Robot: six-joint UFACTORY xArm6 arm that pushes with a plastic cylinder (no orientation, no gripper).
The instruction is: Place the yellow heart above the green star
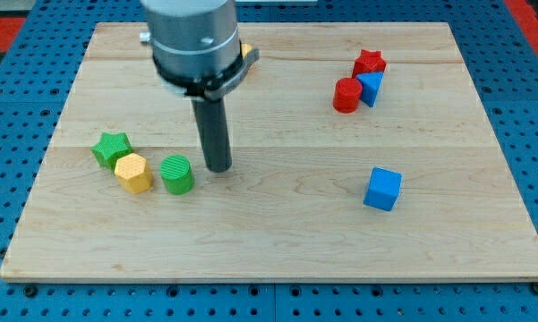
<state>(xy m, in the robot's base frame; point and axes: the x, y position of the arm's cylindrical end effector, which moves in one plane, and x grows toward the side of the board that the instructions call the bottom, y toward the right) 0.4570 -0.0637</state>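
Note:
The green star (111, 148) lies at the board's left. Only a small yellow sliver (247, 51) shows behind the arm's body near the view's top; it may be the yellow heart, and the rest of it is hidden. My tip (218, 169) rests on the board just right of a green cylinder (176, 174). It is well right of the green star and below the yellow sliver.
A yellow hexagonal block (133, 172) sits between the green star and the green cylinder, touching the star. A red star (369, 63), a red cylinder (346, 94) and a blue block (371, 88) cluster at upper right. A blue cube (382, 189) lies at right.

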